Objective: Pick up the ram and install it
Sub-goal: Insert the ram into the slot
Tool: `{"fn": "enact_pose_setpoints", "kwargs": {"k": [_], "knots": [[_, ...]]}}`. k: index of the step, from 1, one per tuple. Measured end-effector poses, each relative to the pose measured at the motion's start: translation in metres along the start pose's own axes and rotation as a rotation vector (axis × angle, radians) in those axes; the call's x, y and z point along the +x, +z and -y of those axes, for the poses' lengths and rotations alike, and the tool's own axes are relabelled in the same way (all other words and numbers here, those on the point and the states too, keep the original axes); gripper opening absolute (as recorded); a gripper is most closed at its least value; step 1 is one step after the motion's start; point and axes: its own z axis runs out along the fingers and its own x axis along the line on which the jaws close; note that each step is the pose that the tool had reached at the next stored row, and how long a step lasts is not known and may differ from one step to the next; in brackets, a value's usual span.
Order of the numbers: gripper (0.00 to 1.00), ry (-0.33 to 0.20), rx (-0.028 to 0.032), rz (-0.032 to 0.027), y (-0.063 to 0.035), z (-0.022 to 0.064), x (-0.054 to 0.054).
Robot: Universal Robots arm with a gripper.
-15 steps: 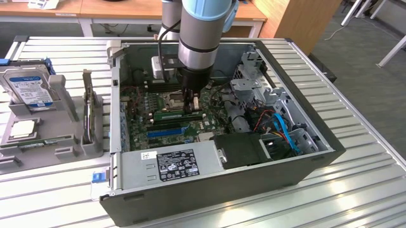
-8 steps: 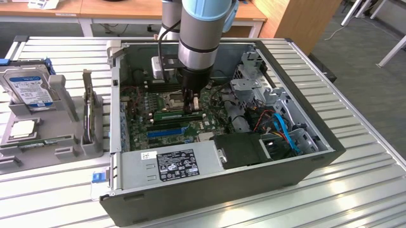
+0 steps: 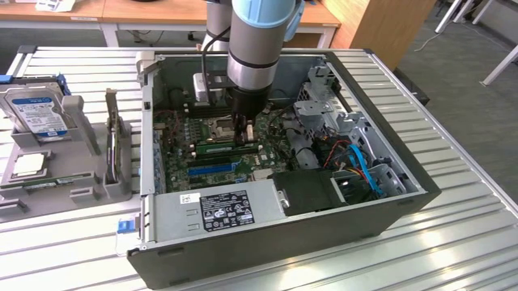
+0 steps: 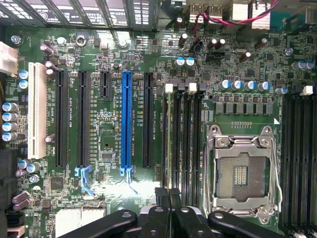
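Currently pinching thin green ram stick (image 3: pixel 217 147) by top edge in black gripper (image 3: pixel 245 140) | likely light, stiff, fragile | best held by edges

A slatted metal table (image 3: pixel 453 242), its silver ribs running from side to side, fills most of the exterior view from the left edge to the lower right. An open computer case (image 3: pixel 267 254) lies on its side in the middle of it, open face up. At the left of the frame a grey holder (image 3: pixel 81 194) rests on the slats, just beside the case. A small blue part (image 3: pixel 125 226) sits at the case's lower left corner.
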Motion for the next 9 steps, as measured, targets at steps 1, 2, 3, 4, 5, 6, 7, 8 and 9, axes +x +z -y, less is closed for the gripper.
{"fn": "enact_pose_setpoints", "kwargs": {"k": [1, 2, 3, 4, 5, 6, 7, 8, 9], "knots": [[0.11, 0.0, 0.0, -0.0001, 0.0002, 0.0, 0.0], [0.11, 0.0, -0.0001, -0.0001, 0.0005, 0.0, 0.0], [0.11, 0.0, -0.0001, -0.0002, 0.0008, 0.0, 0.0001], [0.11, 0.0, -0.0001, -0.0002, 0.0011, 0.0, 0.0001], [0.11, 0.0, -0.0001, -0.0002, 0.0014, 0.0, 0.0001], [0.11, 0.0, -0.0001, -0.0001, 0.0018, 0.0, 0.0001], [0.11, 0.0, -0.0001, -0.0001, 0.0022, 0.0, 0.0001], [0.11, 0.0, -0.0001, -0.0001, 0.0026, 0.0, 0.0002], [0.11, 0.0, -0.0002, -0.0002, 0.0028, 0.0, 0.0002]]}}
